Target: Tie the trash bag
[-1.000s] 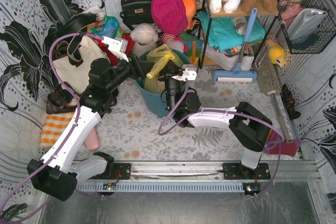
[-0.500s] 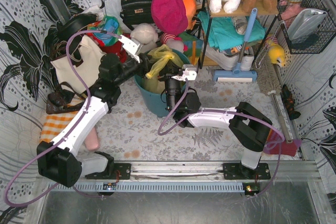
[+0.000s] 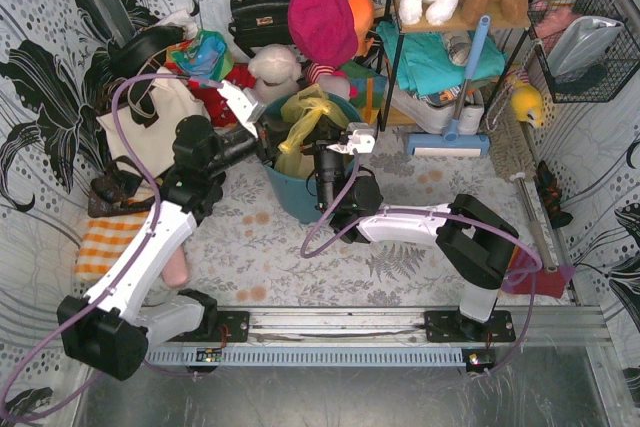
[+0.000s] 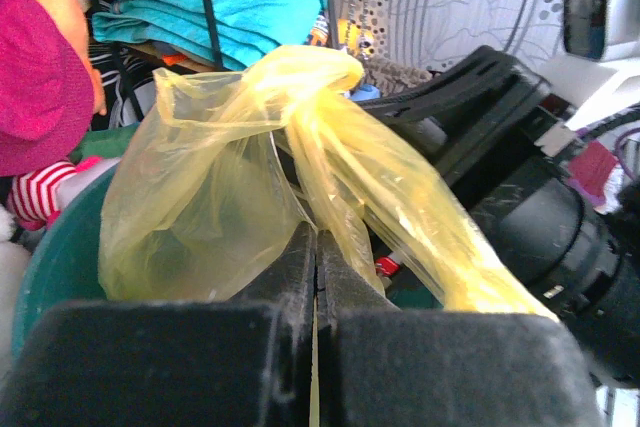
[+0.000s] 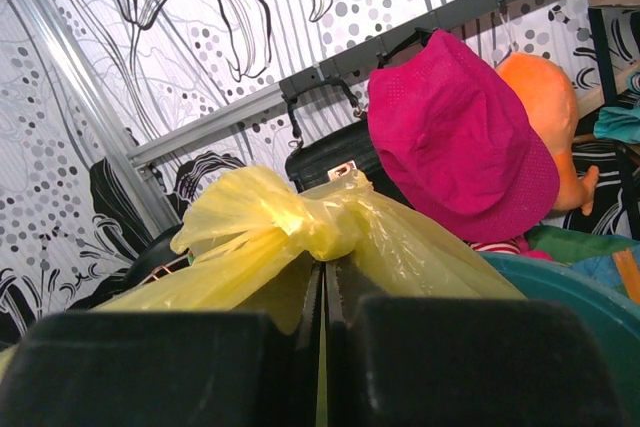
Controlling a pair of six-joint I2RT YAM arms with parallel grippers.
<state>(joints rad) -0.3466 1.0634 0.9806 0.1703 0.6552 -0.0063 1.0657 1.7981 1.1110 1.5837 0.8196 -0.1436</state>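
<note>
The trash bag (image 3: 303, 112) in the teal bin (image 3: 293, 195), gripped from two sides.
The bag is thin yellow plastic and rises out of the bin toward the rear of the table (image 3: 420, 267), its top drawn into a bunched, knot-like gather. The left claw (image 4: 315, 247) has its fingers pressed together on the film — a yellow sliver shows in the seam, and one flap trails over a finger. The right claw (image 5: 322, 282) is clamped likewise, with the gather just above its tips. A magenta hat (image 5: 460, 137) and a black handbag (image 5: 335, 157) sit behind.
</note>
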